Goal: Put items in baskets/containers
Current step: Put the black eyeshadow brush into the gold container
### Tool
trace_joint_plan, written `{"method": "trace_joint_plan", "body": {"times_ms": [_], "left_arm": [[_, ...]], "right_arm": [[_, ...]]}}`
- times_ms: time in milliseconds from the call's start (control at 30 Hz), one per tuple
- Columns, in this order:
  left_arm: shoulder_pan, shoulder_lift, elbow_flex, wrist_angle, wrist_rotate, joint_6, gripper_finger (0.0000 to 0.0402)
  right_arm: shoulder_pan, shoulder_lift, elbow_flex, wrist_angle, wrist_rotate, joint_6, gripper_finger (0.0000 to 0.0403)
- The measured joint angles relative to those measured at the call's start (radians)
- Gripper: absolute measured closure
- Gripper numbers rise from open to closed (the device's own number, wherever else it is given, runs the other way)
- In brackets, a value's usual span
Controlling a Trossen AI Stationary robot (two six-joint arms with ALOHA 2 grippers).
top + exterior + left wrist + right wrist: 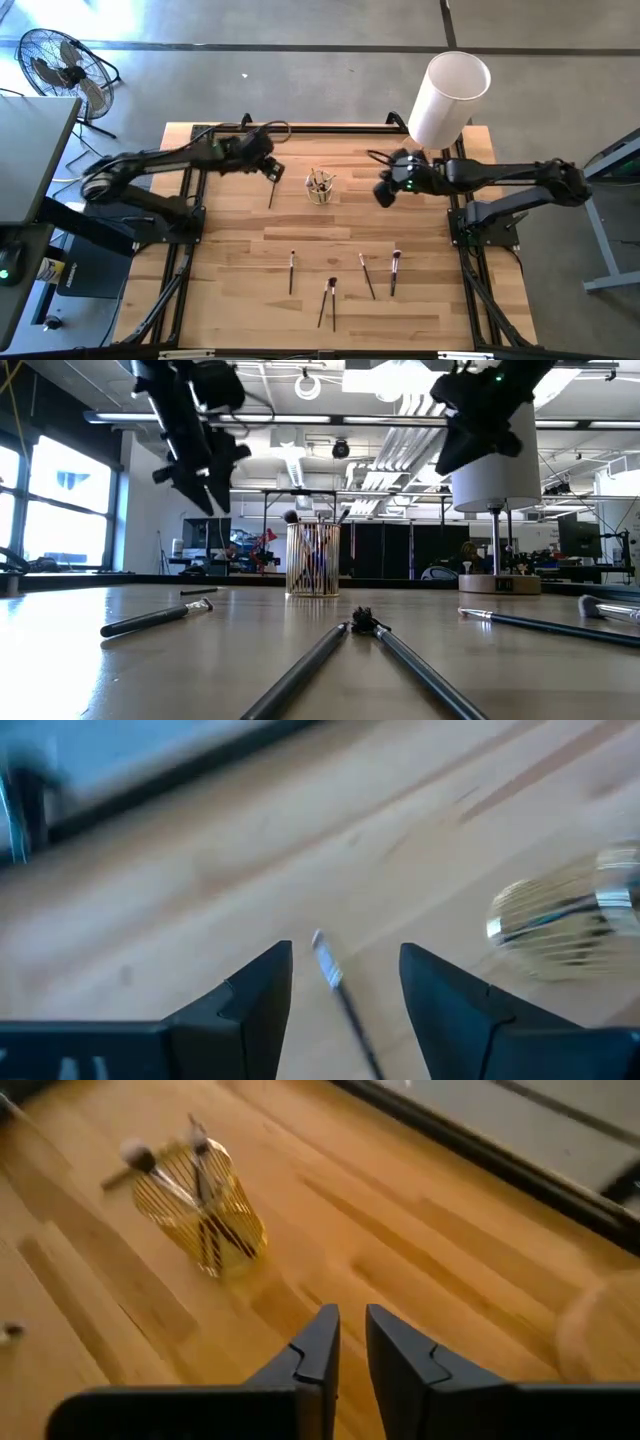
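Reaching inward above the wooden surface (240, 290), the left gripper (345, 985) spreads its fingers high above a thin dark brush (340, 990). The right wrist view shows the right gripper (352, 1342), fingers nearly together and empty, near the ribbed yellowish cup (205, 1205).

Smooth wooden table (240, 290), gold wire cup (320, 186)

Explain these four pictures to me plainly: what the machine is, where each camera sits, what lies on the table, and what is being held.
Two dark robot arms work at a wooden table. One camera looks straight down, one sits at table height, and one rides on each wrist. A yellowish wire cup in the middle holds a few makeup brushes. More loose brushes lie on the near half of the table, and one brush lies beside the cup, under the left pincer, which is open and holds nothing. The right pincer hovers on the cup's other side, fingers nearly together, empty. The white cylinder is no part of the job.
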Motion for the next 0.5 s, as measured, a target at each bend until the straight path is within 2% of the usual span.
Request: {"method": "trace_joint_plan", "body": {"times_ms": [133, 233, 333, 500], "left_arm": [[0.127, 0.159, 0.066, -0.065, 0.202, -0.039, 0.0220], [0.179, 0.269, 0.092, -0.048, 0.324, -0.042, 0.0220], [0.199, 0.361, 0.110, -0.056, 0.353, -0.061, 0.0220], [0.197, 0.461, 0.138, -0.047, 0.309, -0.090, 0.0220]], "right_arm": [[0.010, -0.036, 0.000, -0.102, 0.023, 0.000, 0.0375], [0.011, -0.043, 0.000, -0.117, 0.053, -0.045, 0.0385], [0.007, -0.043, 0.000, -0.116, 0.074, -0.090, 0.0393], [0.007, -0.043, 0.000, -0.116, 0.096, -0.130, 0.0400]]}}
